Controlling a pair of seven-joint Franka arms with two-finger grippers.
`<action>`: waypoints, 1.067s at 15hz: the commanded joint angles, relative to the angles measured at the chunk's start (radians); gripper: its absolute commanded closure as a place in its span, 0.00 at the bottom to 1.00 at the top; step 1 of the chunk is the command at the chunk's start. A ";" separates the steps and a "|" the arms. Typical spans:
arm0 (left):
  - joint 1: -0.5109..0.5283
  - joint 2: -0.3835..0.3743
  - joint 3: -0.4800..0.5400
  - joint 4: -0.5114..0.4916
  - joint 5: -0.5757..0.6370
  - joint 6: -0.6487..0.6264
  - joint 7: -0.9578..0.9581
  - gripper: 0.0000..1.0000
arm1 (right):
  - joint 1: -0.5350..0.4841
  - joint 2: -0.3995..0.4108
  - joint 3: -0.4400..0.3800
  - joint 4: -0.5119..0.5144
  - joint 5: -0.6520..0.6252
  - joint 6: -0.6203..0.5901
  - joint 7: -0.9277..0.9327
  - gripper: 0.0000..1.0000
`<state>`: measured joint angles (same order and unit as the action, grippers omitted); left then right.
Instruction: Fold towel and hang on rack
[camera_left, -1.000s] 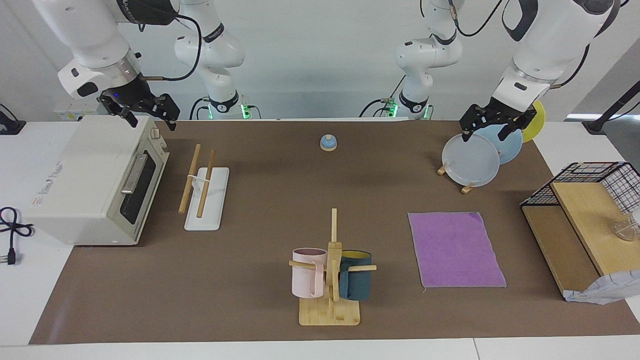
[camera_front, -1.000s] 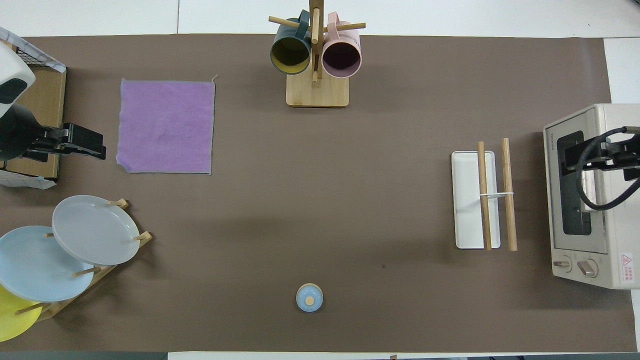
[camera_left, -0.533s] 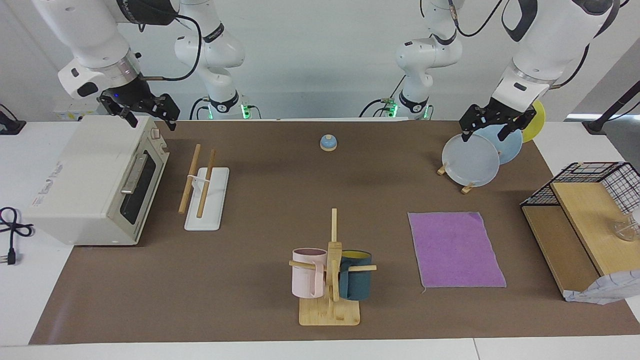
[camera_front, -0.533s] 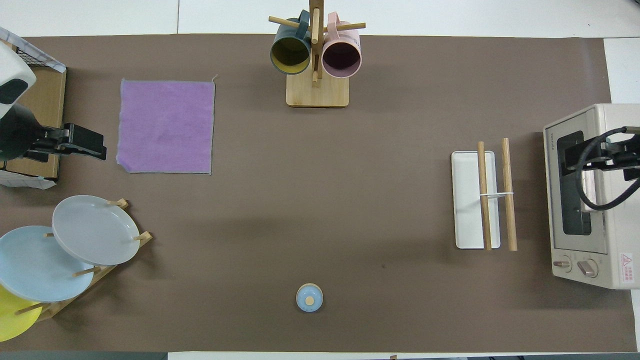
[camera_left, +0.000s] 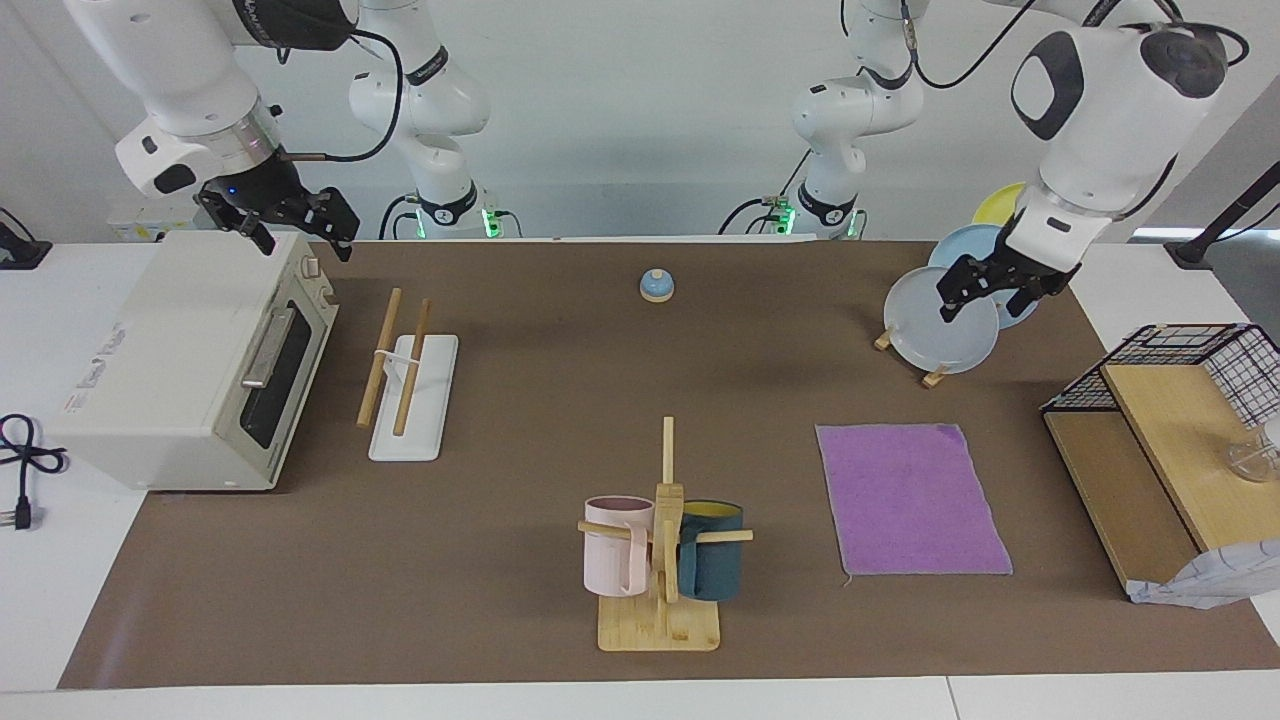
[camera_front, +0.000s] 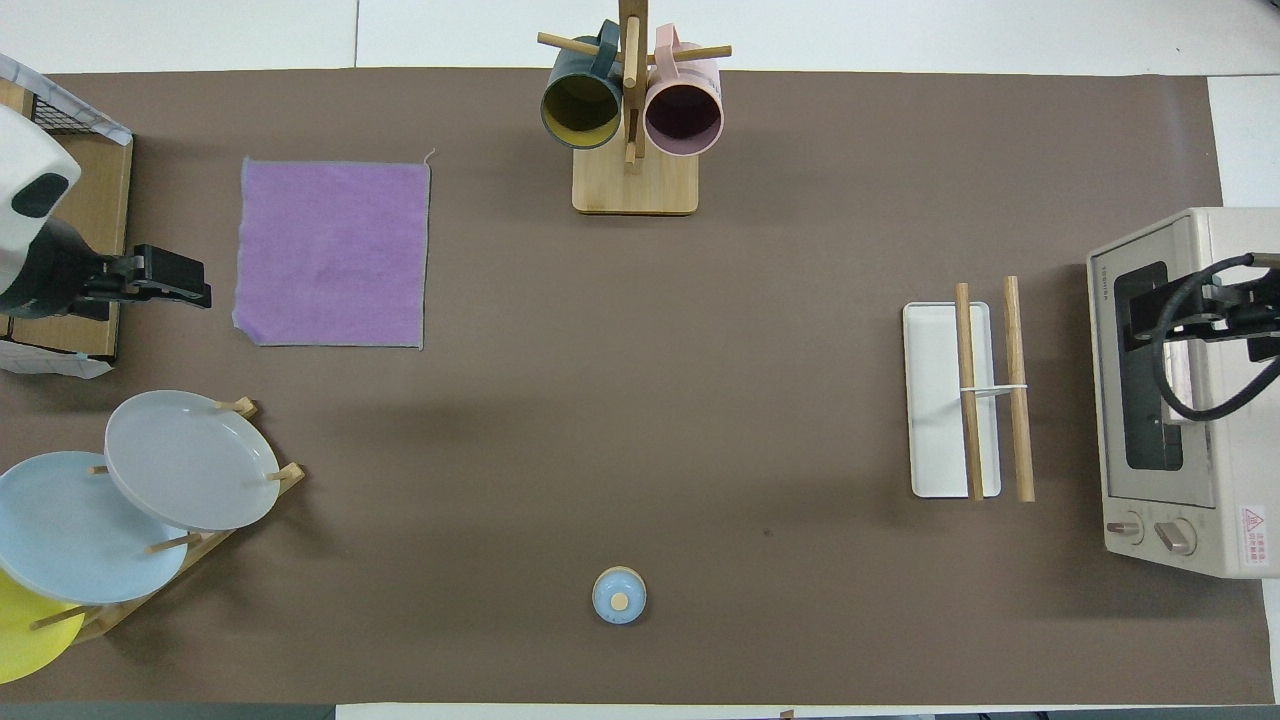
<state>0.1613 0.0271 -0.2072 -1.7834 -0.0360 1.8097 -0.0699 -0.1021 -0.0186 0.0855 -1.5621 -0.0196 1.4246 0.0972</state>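
The towel (camera_left: 910, 500) lies flat and unfolded on the brown mat, purple face up, at the left arm's end of the table; it also shows in the overhead view (camera_front: 330, 253). The rack (camera_left: 410, 385), a white base with two wooden rods, stands beside the toaster oven at the right arm's end and shows in the overhead view (camera_front: 965, 400). My left gripper (camera_left: 987, 298) is open and empty, raised over the mat beside the towel's edge (camera_front: 185, 283). My right gripper (camera_left: 305, 240) is open and empty above the toaster oven (camera_front: 1215, 318), waiting.
A toaster oven (camera_left: 190, 360) stands beside the rack. A plate stand with plates (camera_left: 945, 320) is nearer to the robots than the towel. A mug stand (camera_left: 660, 550) stands mid-table, a small blue bell (camera_left: 656, 285) near the robots, and a wooden shelf with a wire basket (camera_left: 1160, 440) at the table's end.
My left gripper has come down and moved a little away from the robots, toward the towel's edge. The towel, the rack and the right arm have not moved.
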 joint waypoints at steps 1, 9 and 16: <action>0.021 0.101 0.000 -0.091 -0.022 0.188 0.041 0.00 | -0.011 -0.009 0.004 -0.006 0.020 0.000 -0.025 0.00; 0.096 0.300 0.003 -0.160 -0.021 0.473 0.052 0.03 | -0.010 -0.009 0.005 -0.006 0.020 0.002 -0.024 0.00; 0.101 0.303 0.003 -0.185 -0.022 0.450 -0.060 0.20 | -0.011 -0.009 0.004 -0.006 0.020 0.002 -0.025 0.00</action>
<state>0.2544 0.3436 -0.2010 -1.9363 -0.0443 2.2604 -0.1001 -0.1023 -0.0186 0.0855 -1.5621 -0.0196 1.4246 0.0972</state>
